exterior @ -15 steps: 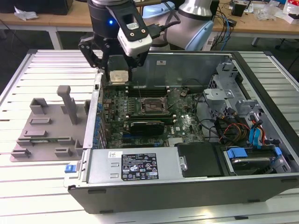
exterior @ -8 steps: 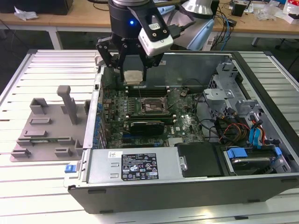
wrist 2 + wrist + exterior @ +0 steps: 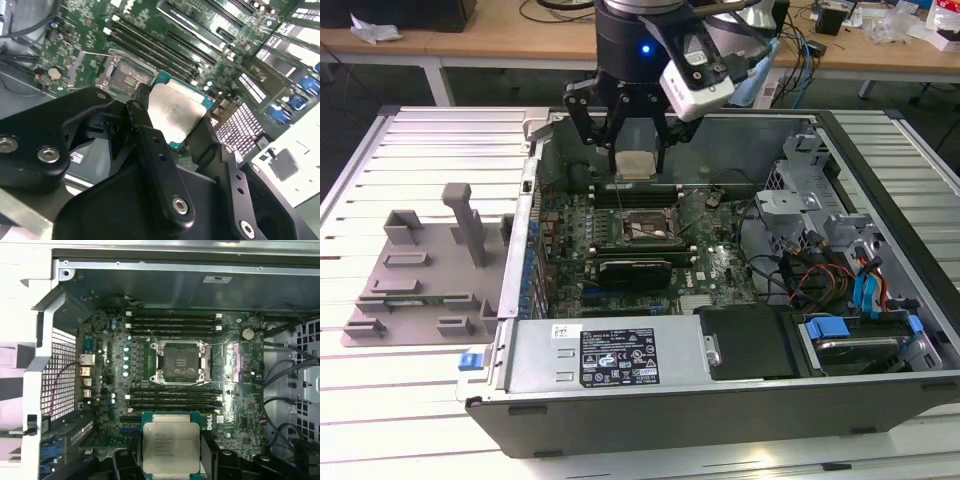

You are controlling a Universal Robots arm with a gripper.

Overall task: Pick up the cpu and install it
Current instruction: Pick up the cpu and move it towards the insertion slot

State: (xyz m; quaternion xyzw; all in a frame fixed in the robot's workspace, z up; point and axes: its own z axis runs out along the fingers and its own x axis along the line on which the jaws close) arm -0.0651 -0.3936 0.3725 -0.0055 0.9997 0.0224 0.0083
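The black tool [image 3: 637,160] gripped the flat, silver-topped square cpu [image 3: 171,447] by its edges, which had to sit level and square over the open black socket frame [image 3: 180,361].

Arm [image 3: 625,40]: wrist pointing straight down
Gripper [image 3: 635,150]: closed on opposite edges of the cpu [image 3: 171,447], holding it flat
Fingers [image 3: 150,137]: black, linked, angled inward toward the tips

You're working in a robotics lab set up for computer assembly.
An open dark-grey metal computer case [image 3: 720,410] lies on a white slatted counter [image 3: 410,420] under the arm's black pincer [image 3: 635,165], beside a grey plastic fixture tray [image 3: 420,300]; behind stand wooden desks [image 3: 500,40] strewn with tangled cables [image 3: 807,55].
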